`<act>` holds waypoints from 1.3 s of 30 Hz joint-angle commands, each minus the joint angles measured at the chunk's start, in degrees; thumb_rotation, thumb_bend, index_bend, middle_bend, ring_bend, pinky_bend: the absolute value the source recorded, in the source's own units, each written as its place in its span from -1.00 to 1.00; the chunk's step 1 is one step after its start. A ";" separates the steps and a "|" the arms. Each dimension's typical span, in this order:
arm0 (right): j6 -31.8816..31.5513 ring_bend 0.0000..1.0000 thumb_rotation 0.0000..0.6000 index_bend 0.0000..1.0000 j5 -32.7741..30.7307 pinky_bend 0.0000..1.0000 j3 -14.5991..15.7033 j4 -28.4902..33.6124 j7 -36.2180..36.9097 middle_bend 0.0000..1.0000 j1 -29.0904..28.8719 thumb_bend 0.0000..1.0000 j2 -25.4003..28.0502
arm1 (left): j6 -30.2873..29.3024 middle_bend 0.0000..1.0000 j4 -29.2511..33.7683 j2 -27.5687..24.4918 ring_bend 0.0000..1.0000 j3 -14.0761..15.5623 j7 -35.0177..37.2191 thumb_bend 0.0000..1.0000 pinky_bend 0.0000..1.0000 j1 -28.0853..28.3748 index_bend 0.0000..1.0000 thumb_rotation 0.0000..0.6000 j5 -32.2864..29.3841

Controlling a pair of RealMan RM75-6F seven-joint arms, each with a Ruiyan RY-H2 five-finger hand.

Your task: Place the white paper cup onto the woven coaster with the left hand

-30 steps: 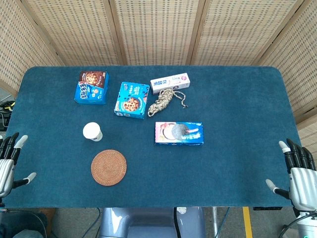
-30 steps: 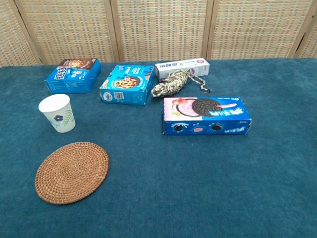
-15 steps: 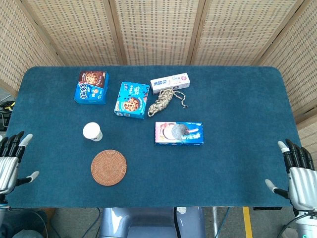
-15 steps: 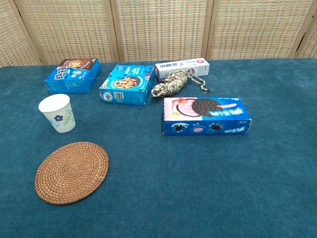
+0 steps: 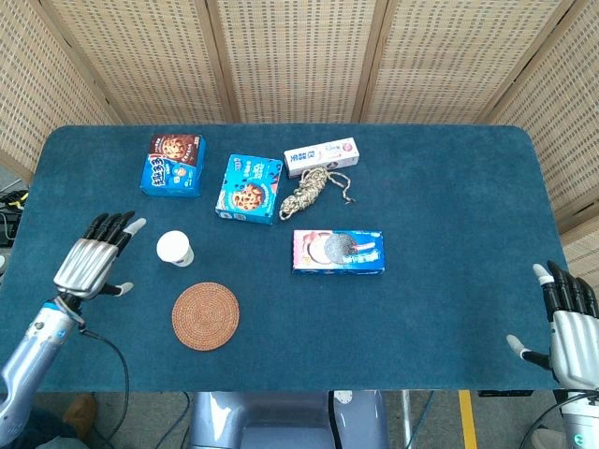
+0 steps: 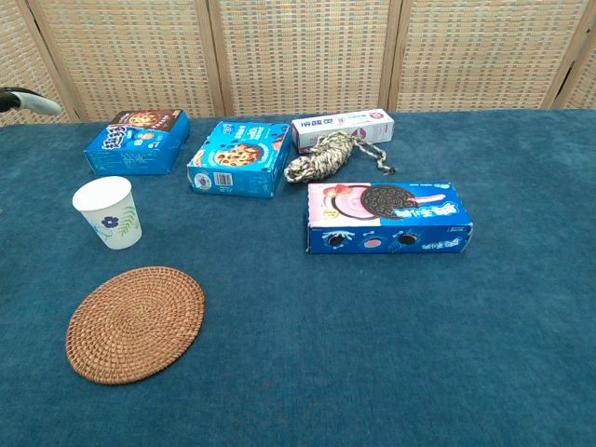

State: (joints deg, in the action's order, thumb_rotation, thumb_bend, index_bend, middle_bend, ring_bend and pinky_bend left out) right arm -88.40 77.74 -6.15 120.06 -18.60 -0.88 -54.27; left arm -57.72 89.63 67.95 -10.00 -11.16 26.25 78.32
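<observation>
- White paper cup (image 5: 174, 248): upright, at 11 o'clock from woven coaster (image 5: 205, 316), apart.
- Left hand (image 5: 94, 258): fingers spread, empty, beside cup at its 9 o'clock.
- Risk: light cup likely tips or crushes if squeezed hard.
- Right hand (image 5: 568, 323): fingers apart, idle.

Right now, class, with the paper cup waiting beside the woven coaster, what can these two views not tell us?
- Left hand: chest view shows only a blurred fingertip at the left edge.
- Right hand: head view cuts it at the corner; absent from chest view.
- White paper cup: its underside is not visible in either view.
- White carton: rope bundle hides its lower front; print too small.
</observation>
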 commanded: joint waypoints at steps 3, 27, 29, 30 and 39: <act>0.54 -1.00 1.00 -0.90 -0.96 -1.00 -0.23 -0.53 -0.50 -1.00 -0.44 -1.00 -0.40 | 6.49 -1.00 -7.20 5.89 -1.00 -1.00 -0.99 -1.00 -0.90 5.56 -1.00 1.00 -2.71; 0.22 -1.00 1.00 -0.90 -1.78 -1.00 -0.17 -1.21 -1.71 -1.00 -0.75 -1.00 -1.28 | 10.89 0.01 -23.56 19.13 0.02 -2.17 4.92 -1.00 -0.09 12.56 -0.36 1.00 -6.30; 0.23 -1.00 1.00 -0.90 -1.78 -1.00 -0.13 -1.21 -1.86 -1.00 -0.77 -1.00 -1.33 | 11.17 0.07 -24.01 19.31 0.06 -2.00 5.03 -1.00 -0.06 12.76 -0.30 1.00 -6.36; 0.21 -1.00 1.00 -0.90 -1.76 -1.00 -0.11 -1.19 -1.92 -1.00 -0.78 -1.00 -1.37 | 11.26 0.08 -24.18 19.34 0.06 -1.95 5.12 -1.00 -0.06 12.85 -0.29 1.00 -6.43; -0.12 -1.00 1.00 -0.90 -1.65 -1.00 -0.08 -0.97 -1.87 -1.00 -0.72 -1.00 -1.36 | 6.30 0.07 -19.18 14.86 0.06 -2.48 10.68 -1.00 -0.06 10.88 -0.27 1.00 -4.15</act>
State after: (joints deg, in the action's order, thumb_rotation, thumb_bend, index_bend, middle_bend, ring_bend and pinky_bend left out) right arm -88.52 76.08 -6.23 119.08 -20.48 -1.61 -55.64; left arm -49.48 68.24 84.62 -12.33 -2.37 38.00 72.72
